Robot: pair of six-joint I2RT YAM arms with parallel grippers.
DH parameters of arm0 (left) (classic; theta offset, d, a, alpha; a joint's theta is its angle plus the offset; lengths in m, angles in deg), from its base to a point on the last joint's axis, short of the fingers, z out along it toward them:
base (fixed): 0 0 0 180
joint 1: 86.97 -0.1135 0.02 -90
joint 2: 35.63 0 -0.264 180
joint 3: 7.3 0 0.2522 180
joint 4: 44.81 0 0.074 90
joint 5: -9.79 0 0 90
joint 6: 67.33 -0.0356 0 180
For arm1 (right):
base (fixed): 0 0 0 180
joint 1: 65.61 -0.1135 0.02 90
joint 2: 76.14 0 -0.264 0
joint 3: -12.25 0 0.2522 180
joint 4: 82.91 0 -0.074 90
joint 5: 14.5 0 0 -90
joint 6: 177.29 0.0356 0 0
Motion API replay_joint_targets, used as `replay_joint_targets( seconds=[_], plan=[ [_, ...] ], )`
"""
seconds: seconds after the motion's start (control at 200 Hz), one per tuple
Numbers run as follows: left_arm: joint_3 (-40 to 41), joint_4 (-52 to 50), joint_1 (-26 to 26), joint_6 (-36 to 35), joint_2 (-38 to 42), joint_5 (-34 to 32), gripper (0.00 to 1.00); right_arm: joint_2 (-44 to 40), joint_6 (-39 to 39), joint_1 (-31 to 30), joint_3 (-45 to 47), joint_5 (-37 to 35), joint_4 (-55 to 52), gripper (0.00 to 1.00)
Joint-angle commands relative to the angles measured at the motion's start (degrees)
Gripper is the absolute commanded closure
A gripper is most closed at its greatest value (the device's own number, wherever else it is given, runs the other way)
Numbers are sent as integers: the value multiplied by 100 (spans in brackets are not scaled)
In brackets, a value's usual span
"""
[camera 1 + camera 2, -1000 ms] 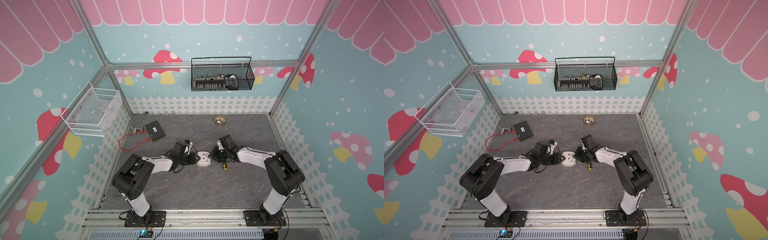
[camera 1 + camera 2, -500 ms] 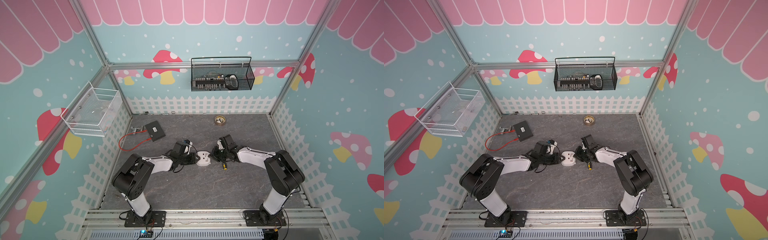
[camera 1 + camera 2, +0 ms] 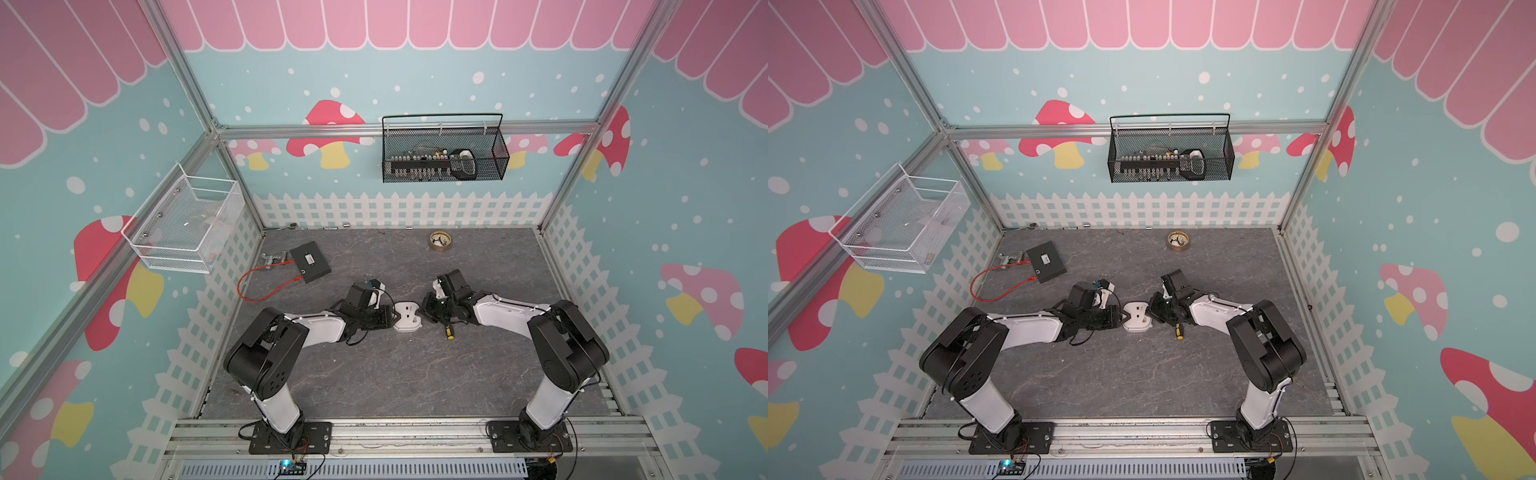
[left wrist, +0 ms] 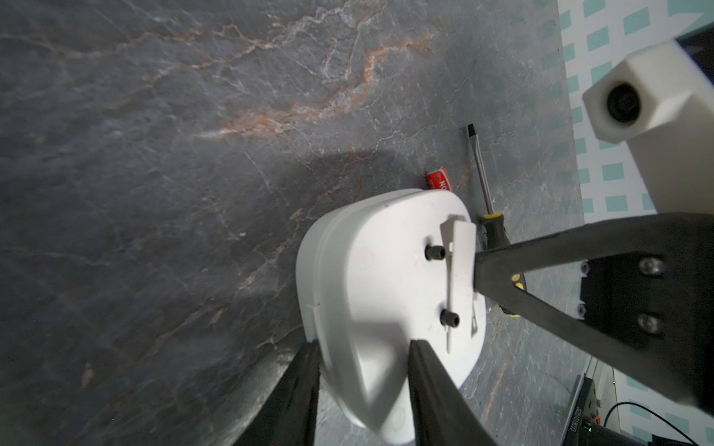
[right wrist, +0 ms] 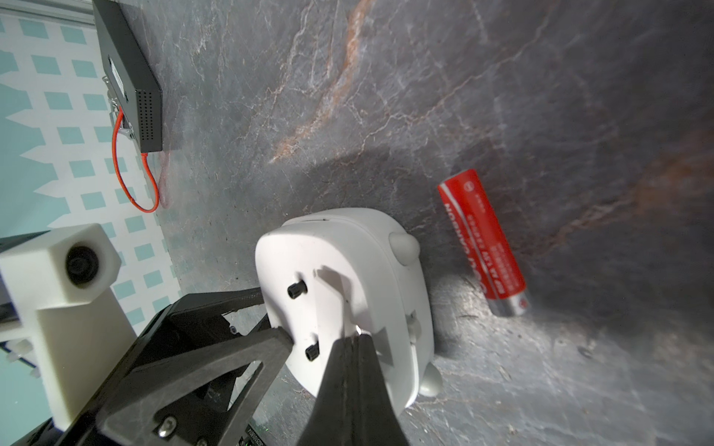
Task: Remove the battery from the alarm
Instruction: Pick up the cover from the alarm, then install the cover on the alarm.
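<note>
The white alarm [image 3: 407, 316] [image 3: 1137, 318] lies face down in the middle of the table. My left gripper [image 4: 363, 343] is part open at the alarm's rim [image 4: 371, 293], one finger on each side. My right gripper [image 5: 357, 339] is shut on the alarm's thin battery cover. Its tip rests in the rectangular recess on the alarm's back [image 5: 347, 278]. The red battery [image 5: 483, 239] [image 4: 438, 180] lies loose on the table beside the alarm, touching neither gripper. In both top views the battery is hidden under the right arm.
A black-and-yellow-handled screwdriver [image 4: 481, 173] [image 3: 449, 332] lies beside the alarm, under my right gripper. A black box with a red cable [image 3: 310, 262] is at the back left and a brass disc [image 3: 440, 241] at the back. Wire baskets [image 3: 444, 160] [image 3: 183, 224] hang on the walls.
My right gripper has closed its jaws at the alarm's back. Both arms and the alarm have stayed in place.
</note>
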Motion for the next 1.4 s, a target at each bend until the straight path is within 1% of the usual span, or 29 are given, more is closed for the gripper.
replay_joint_targets(
  seconds=[0.0,0.14,0.255,0.36,0.425,0.505,0.555,0.645,0.741,0.821,1.006,1.201,1.396],
  plan=[
    [104,-67,36,36,-112,60,60,-205,-284,49,-197,-140,-370,100],
    [95,-79,36,24,-111,47,60,-418,-699,278,-403,-277,-926,100],
    [97,-84,36,24,-125,51,60,-462,-1178,573,-607,-57,-1245,100],
    [97,-85,36,24,-120,59,60,-95,-2114,779,-1442,121,-2206,100],
    [101,-93,36,24,-125,53,60,288,-2729,850,-2081,300,-2866,100],
    [77,-101,36,24,-116,49,60,792,-3403,851,-2862,293,-3721,100],
    [81,-103,35,24,-101,47,60,1077,-3618,851,-3133,337,-3978,100],
    [86,-133,36,24,-91,29,60,1228,-3800,813,-3359,310,-4230,100],
    [86,-141,29,32,-91,29,60,1137,-3770,779,-3248,300,-4272,100],
    [90,-135,36,40,-91,23,60,934,-3635,747,-2966,291,-4157,100],
    [99,-123,32,85,-66,5,60,442,-2988,564,-2222,511,-3526,100],
    [213,33,36,255,40,-88,60,0,-1999,430,-1587,233,-2672,100],
    [336,199,29,413,96,-90,60,-39,-1538,257,-1352,-26,-2293,100]
  ],
)
